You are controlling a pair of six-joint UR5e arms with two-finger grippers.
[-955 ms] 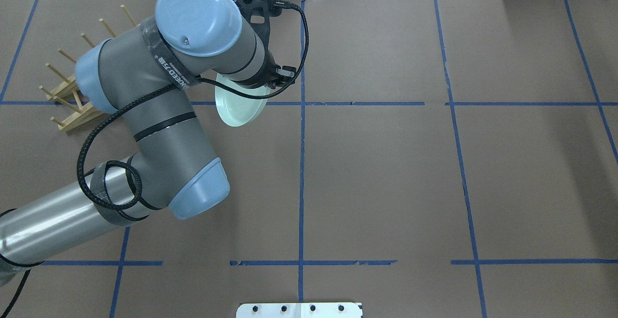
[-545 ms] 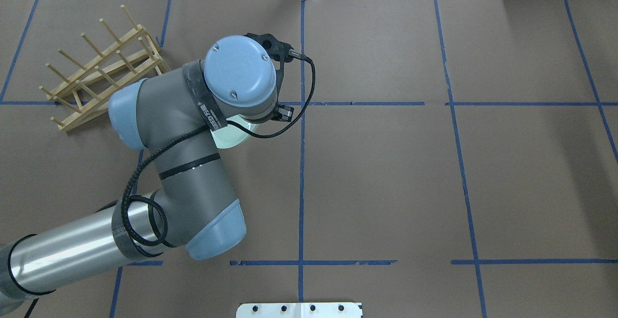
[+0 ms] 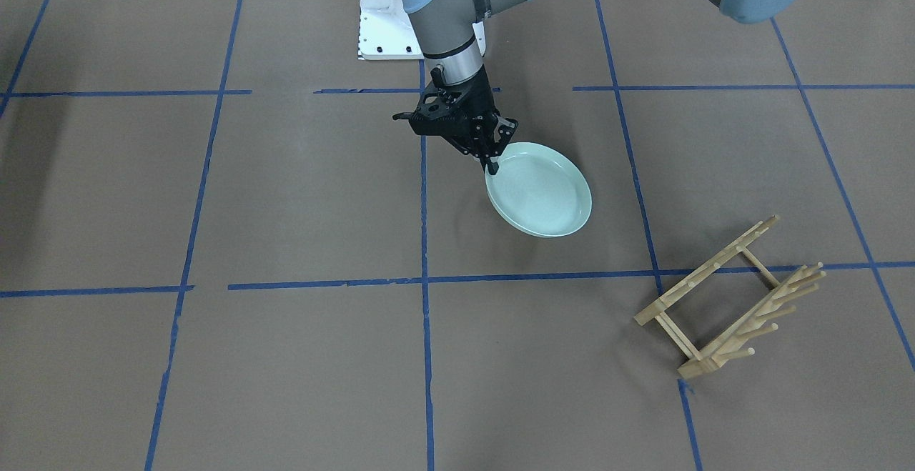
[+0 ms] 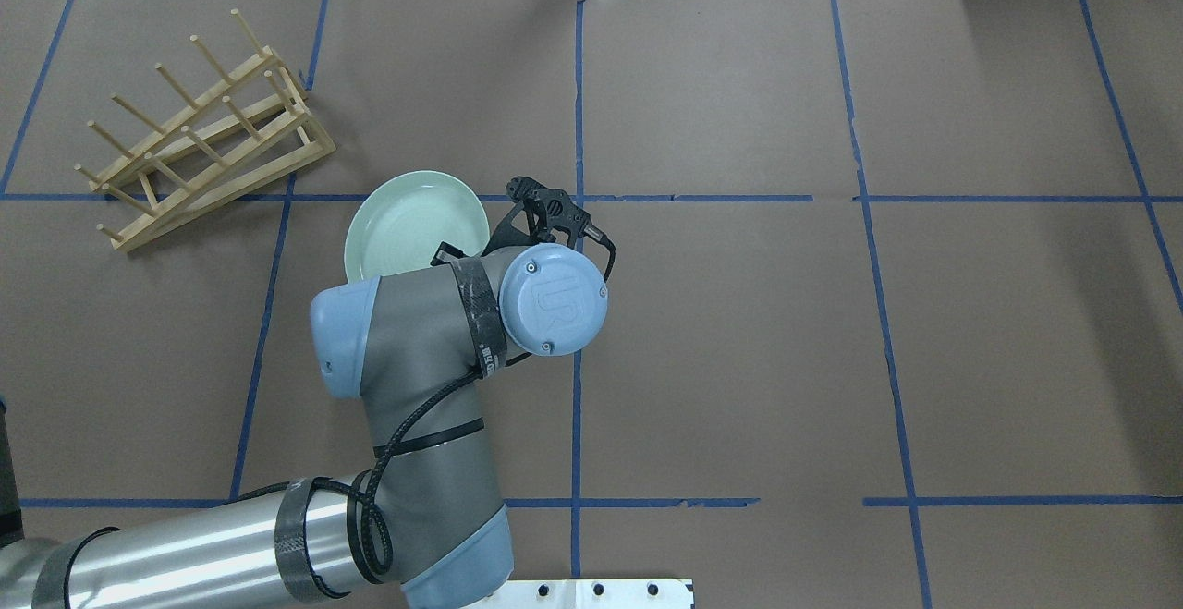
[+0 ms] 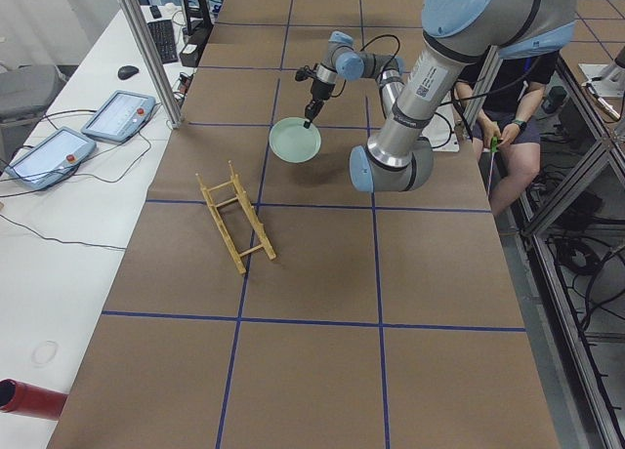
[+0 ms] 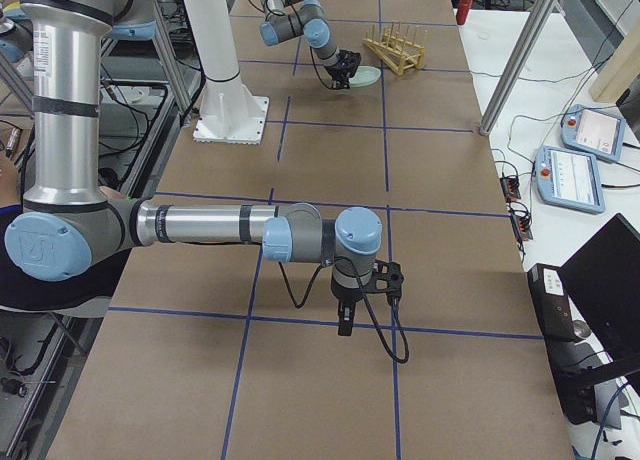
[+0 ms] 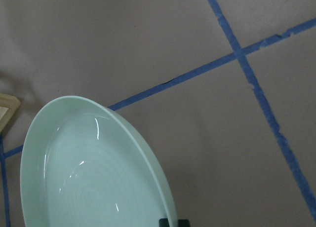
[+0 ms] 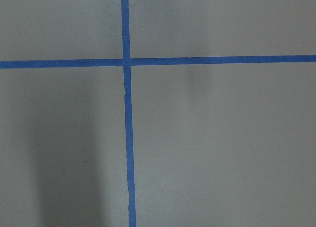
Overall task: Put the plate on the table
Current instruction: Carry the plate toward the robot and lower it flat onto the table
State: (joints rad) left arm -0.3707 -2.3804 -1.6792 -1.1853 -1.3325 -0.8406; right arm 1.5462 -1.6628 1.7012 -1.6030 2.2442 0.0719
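The pale mint-green plate [image 3: 540, 189] hangs low over the brown table [image 3: 286, 192], face up and tilted, with the gripped edge higher. I cannot tell whether its lower edge touches the paper. My left gripper [image 3: 490, 162] is shut on the plate's rim on the robot's side. In the overhead view the plate [image 4: 411, 221] shows left of the left wrist, which hides the fingers. The left wrist view shows the plate [image 7: 94, 172] with a dark fingertip [image 7: 173, 222] at its rim. My right gripper [image 6: 345, 320] shows only in the exterior right view, over bare table, and I cannot tell if it is open or shut.
The light wooden peg rack [image 4: 199, 128] stands at the far left of the table, apart from the plate, and holds nothing. Blue tape lines [image 4: 578, 359] cross the table. The white robot base [image 3: 382, 21] is at the near edge.
The left arm has pulled back toward the robot base and uncovered the rack. The plate has swung from under the wrist out to its left and now lies face up, lower.
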